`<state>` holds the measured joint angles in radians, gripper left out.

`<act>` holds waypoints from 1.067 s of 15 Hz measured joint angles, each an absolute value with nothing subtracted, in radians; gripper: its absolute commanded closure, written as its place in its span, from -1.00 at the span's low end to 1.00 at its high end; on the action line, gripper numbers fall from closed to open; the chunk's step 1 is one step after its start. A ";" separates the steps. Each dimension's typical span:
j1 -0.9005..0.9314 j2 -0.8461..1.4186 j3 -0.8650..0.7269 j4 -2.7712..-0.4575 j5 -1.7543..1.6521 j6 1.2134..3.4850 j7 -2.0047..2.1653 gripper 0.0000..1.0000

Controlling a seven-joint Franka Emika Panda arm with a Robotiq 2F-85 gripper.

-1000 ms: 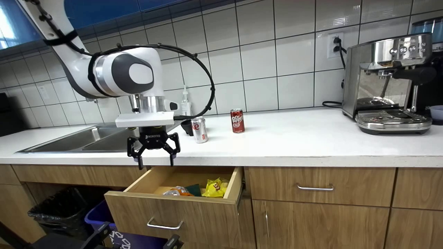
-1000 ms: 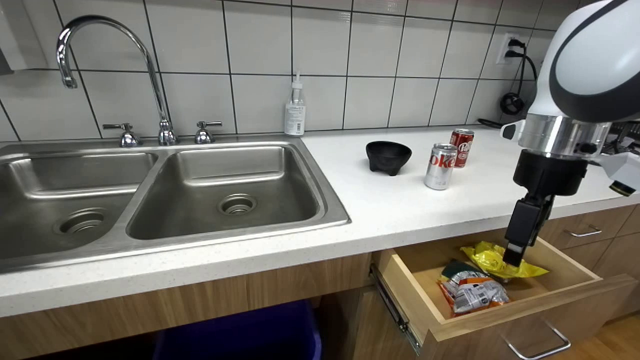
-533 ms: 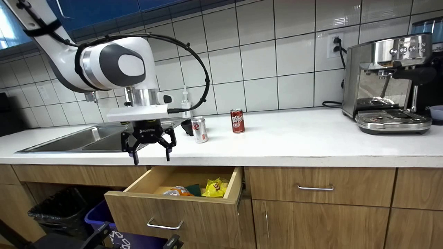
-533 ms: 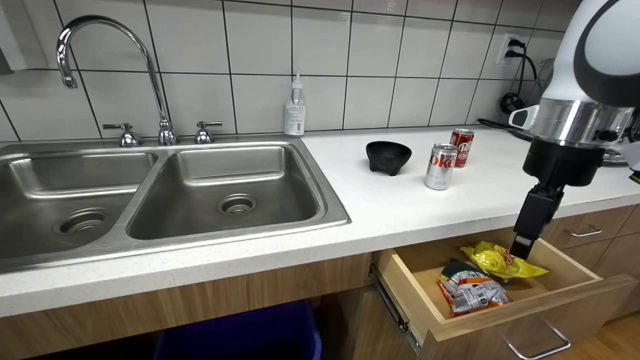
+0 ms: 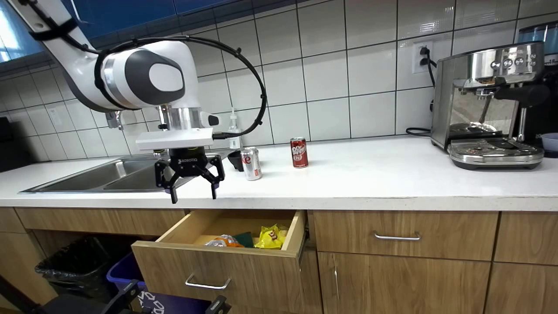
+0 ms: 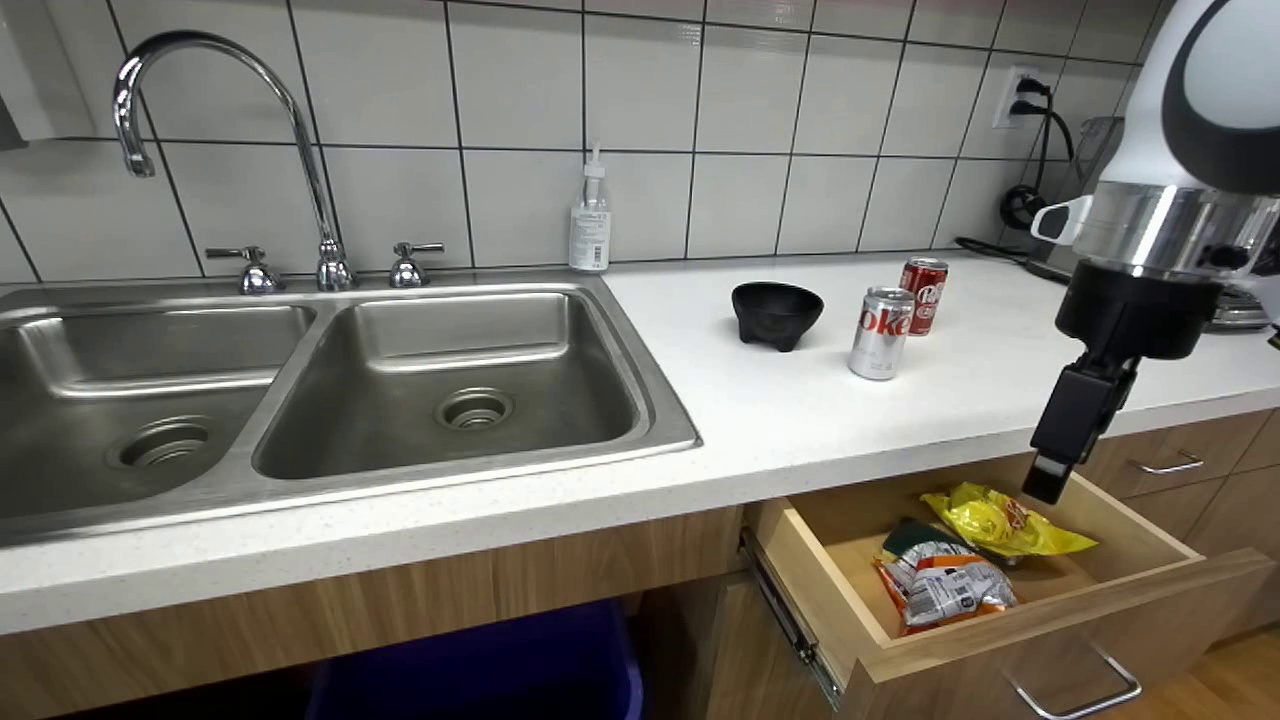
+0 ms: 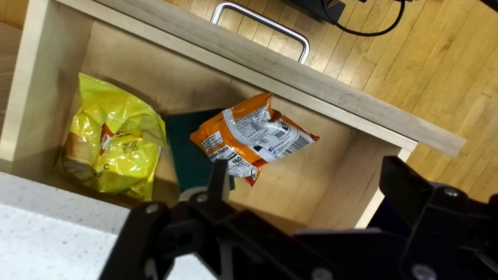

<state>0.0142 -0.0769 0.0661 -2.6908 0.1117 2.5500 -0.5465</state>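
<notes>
Wrist view: below the black two-fingered gripper (image 7: 305, 161), spread wide with nothing held, a crinkled orange-and-silver foil bag (image 7: 255, 136) is seen in the pulled-out pale wooden drawer (image 7: 297, 184), toward its near side, the bag's longer axis set roughly along the fingertip line.

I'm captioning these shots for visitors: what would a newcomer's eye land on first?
Probably the white arm, its open black gripper hanging empty above the pulled-out drawer. Next, the bright yellow bag and the orange bag lying in that drawer, clear in the wrist view. Then the shiny coffee machine, toward the counter's right in an exterior view.
</notes>
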 measured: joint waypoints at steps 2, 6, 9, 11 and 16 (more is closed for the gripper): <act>0.014 -0.077 0.066 -2.691 0.112 2.550 -0.546 -1.00; 0.014 -0.077 0.066 -2.691 0.112 2.550 -0.546 -1.00; 0.014 -0.077 0.066 -2.691 0.112 2.550 -0.546 -1.00; 0.014 -0.077 0.066 -2.691 0.112 2.550 -0.546 -1.00; 0.016 -0.075 0.064 -2.691 0.110 2.550 -0.531 -1.00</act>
